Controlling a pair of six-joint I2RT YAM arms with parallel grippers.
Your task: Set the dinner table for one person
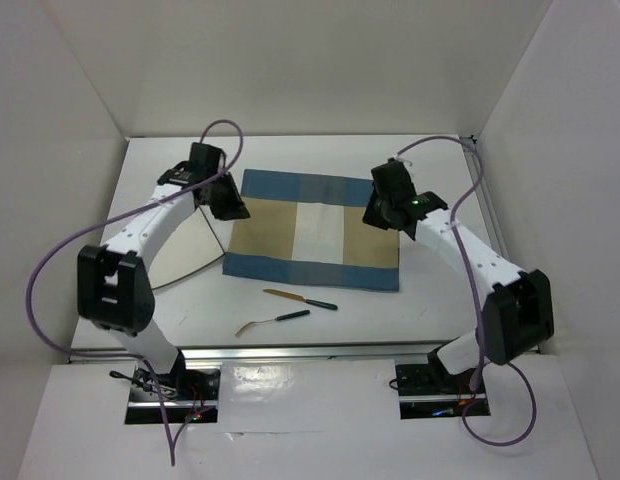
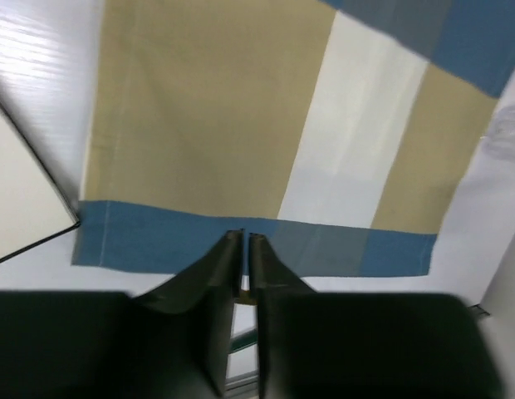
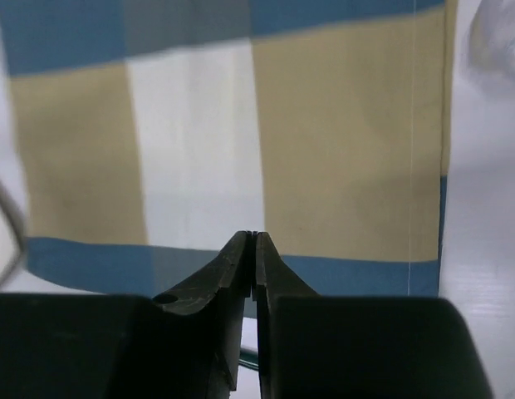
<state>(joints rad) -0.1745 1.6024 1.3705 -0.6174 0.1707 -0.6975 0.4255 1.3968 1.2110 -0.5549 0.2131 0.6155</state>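
The worktop (image 1: 390, 310) is a plain white slab that fills the floor of the white-walled booth. A metal rail (image 1: 320, 352) runs along its near edge, where both arms are bolted down.

Towards the far middle of it lies a cloth placemat (image 1: 315, 230), flat and square to the edges. It has blue bands along its long sides, tan panels and a pale strip down the centre.

Left of the mat sits a white square plate (image 1: 185, 262), half hidden under the left arm, with one corner just beside the mat's near left corner.

Between the mat and the rail, on bare worktop, lie a knife (image 1: 300, 299) and a fork (image 1: 273, 321). Both have gold-coloured heads and dark handles. They lie close together and both are apart from the mat.

The left end effector (image 2: 244, 237) hangs over the mat's left edge. Its fingers are drawn in to a thin slit and nothing is between them.

The right end effector (image 3: 251, 237) hangs over the mat's right side, with its fingers pressed together and empty.

From where I stand I can tell that neither one touches the cloth.
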